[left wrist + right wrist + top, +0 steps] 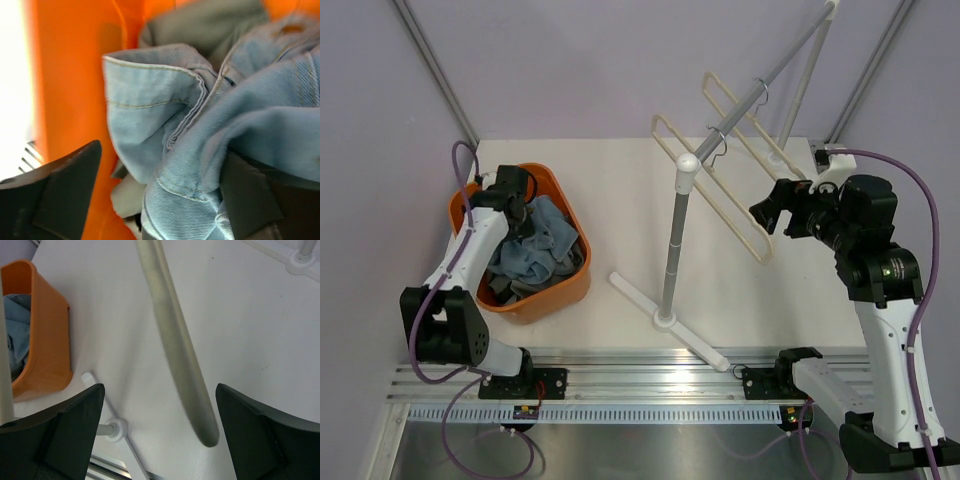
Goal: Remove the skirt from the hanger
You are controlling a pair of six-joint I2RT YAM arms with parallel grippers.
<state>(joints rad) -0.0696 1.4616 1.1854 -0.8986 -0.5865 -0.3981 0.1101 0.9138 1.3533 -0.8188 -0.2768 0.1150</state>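
A light blue denim skirt (548,238) lies crumpled in the orange basket (572,288) with other grey clothes. My left gripper (520,205) reaches down into the basket. In the left wrist view its jaws (160,200) stand wide apart with denim folds (210,115) between them, against the orange wall (65,90). Two bare cream hangers (735,205) hang on the rack's sloping bar. My right gripper (772,212) is open at the lower end of the far hanger. In the right wrist view the hanger's bar (175,350) runs blurred between the open jaws (160,440).
The white clothes rack stands mid-table on an upright pole (672,250) with a cross foot (665,318). The foot also shows in the right wrist view (114,429), as does the basket (45,335). Grey frame posts rise at the back corners.
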